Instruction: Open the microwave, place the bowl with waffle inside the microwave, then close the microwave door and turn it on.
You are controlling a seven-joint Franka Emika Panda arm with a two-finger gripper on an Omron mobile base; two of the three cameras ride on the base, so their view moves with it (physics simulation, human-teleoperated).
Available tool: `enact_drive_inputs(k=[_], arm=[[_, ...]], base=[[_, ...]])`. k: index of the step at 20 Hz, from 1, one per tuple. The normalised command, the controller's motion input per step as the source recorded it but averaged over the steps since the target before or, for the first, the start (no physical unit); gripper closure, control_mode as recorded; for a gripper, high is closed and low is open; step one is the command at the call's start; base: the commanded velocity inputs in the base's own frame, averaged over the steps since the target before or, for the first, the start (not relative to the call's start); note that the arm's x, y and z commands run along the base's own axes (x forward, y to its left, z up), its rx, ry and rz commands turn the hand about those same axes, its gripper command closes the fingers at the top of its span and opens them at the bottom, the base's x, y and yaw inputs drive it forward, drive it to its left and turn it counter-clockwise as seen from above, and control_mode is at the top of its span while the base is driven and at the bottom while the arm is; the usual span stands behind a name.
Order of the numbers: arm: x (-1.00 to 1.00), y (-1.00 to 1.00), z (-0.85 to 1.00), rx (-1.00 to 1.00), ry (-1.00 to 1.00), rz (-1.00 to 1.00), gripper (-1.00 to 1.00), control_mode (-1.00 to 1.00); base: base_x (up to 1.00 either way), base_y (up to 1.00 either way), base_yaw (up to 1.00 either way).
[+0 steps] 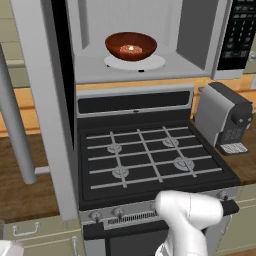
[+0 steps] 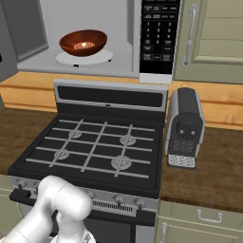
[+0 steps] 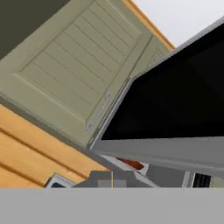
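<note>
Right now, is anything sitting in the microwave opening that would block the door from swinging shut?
Nothing visible does. The reddish-brown bowl sits well inside on the white turntable, behind the cavity's front edge. The silver-framed door stands open at left.

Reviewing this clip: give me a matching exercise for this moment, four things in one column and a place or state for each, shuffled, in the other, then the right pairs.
Things:
1. bowl
2. waffle
3. microwave door
4. coffee machine

Places or states:
A. swung wide open
B. on the wooden counter, right of the stove
C. on the white turntable inside the microwave
D. lying in the bowl

Pairs: 1-C, 2-D, 3-A, 4-B
</note>
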Motion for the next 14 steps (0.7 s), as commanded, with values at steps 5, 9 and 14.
enact_drive_inputs(k=[5,9,14], arm=[[0.49,-0.69,0.48,-0.04,-0.01,-0.13,1.00,-1.00],[0.17,-1.00,0.54,0.00,-0.02,-0.05,1.00,-1.00],[0.00,-1.00,0.73,0.00,-0.15,0.00,1.00,-1.00]], base=[[0.00,0.00,0.00],[0.00,0.00,0.00],[0.00,0.00,0.00]])
